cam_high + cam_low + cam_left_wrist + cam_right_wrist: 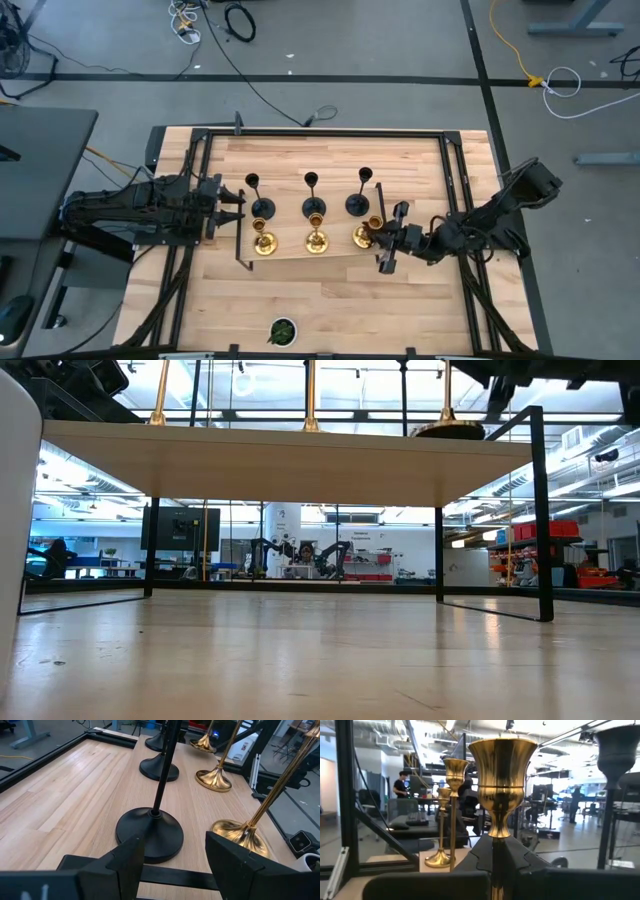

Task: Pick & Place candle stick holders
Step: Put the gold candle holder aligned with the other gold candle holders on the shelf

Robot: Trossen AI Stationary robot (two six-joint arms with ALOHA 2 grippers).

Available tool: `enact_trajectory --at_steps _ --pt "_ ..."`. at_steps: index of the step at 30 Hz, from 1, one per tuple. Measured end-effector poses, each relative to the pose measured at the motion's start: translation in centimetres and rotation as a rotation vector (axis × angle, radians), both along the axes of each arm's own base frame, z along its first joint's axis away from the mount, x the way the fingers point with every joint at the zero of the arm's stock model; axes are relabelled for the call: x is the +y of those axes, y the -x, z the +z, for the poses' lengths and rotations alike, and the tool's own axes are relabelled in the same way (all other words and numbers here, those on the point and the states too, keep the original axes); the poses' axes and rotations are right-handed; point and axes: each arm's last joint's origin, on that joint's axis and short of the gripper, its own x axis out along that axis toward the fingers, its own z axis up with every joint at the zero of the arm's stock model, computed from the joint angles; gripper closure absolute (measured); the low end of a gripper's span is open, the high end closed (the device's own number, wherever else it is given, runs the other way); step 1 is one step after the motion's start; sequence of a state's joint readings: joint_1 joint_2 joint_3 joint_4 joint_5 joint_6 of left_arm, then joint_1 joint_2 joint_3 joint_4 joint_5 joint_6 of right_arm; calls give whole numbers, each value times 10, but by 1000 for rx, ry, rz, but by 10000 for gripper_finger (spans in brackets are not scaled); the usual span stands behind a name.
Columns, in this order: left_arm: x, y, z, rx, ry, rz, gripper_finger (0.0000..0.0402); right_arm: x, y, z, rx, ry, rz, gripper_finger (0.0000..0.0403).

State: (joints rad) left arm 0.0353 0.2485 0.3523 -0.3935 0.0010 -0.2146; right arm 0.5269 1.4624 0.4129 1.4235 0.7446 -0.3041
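Note:
Three black candle stick holders and three gold ones stand in two rows on a raised wooden platform. My left gripper is open and level at the left end of the rows. Its fingers stand on either side of the left black holder's base, just short of it, without touching. My right gripper is shut on the right gold holder, whose cup rises upright in front of the right wrist camera. My right gripper pinches the right gold holder's thin stem between its two fingers, just below the cup. The fingers come level from the table's right and lie across the stem. The holder stands upright; its base shows at the platform's near edge, and whether it is lifted I cannot tell.
The platform stands on thin black legs inside a black frame. A small white round pot with a green plant inside sits on the table near its front edge. The left gold holder's base lies close beside my left gripper's finger.

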Motion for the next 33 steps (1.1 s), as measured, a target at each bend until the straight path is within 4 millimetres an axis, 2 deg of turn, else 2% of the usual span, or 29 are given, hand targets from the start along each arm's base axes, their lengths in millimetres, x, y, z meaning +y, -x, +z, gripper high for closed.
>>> enact_trajectory --at_steps 10,20,33 --pt "0 0 0 0 0 0 191 -7 -5 -6 24 4 21 399" --pt "0 0 0 0 0 0 191 -6 -6 -8 30 -17 69 399" --pt "0 0 0 0 0 0 191 -3 -12 -20 19 -19 67 398"
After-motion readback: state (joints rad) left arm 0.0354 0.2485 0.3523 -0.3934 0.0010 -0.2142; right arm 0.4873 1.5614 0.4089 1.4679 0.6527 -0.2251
